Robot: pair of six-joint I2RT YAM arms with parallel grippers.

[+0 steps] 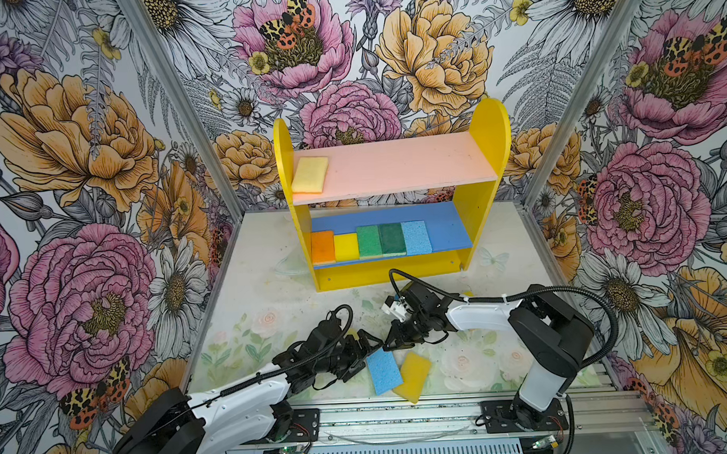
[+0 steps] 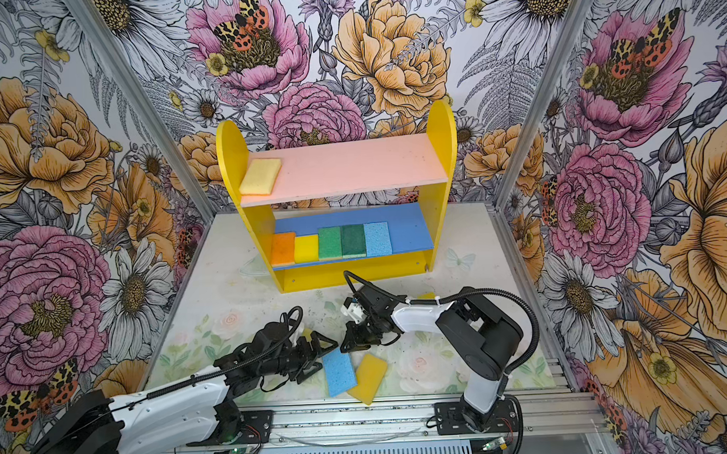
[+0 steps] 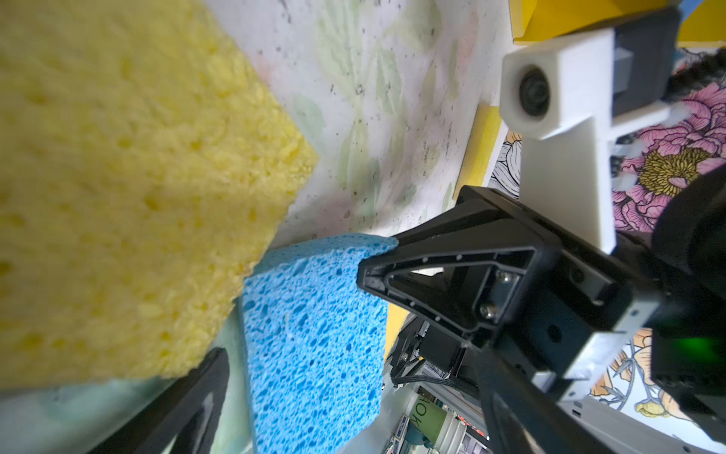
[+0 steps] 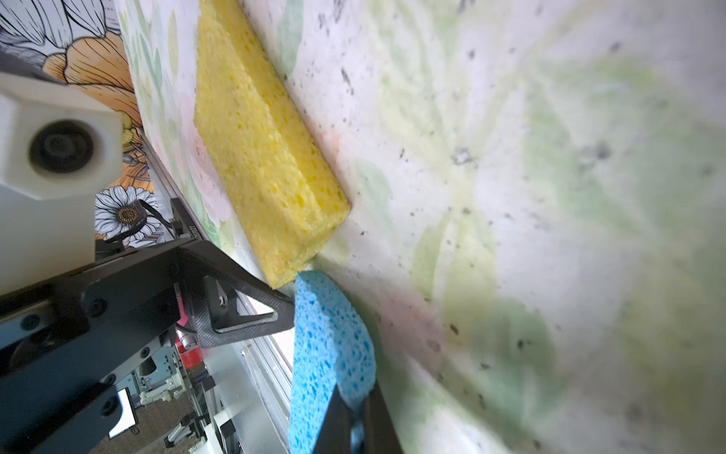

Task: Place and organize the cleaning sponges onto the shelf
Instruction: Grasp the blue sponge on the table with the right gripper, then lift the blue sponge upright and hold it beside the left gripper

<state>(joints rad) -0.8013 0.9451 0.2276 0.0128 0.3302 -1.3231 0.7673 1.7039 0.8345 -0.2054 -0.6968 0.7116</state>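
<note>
At lower centre in both top views, the left claw point(image 1: 370, 353) stands fully open beside the blue sponge point(image 1: 383, 373), which lies on the worktop point(image 1: 273, 306) below the shelf point(image 1: 490, 148). The foam is judged light, soft and compressible; take it by an edge. The right claw point(image 1: 389, 344), arm reaching leftward and pitched down, is closed on its upper corner.

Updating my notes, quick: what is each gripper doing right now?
Left gripper: open.
Right gripper: closed on the blue sponge on the table.
</note>
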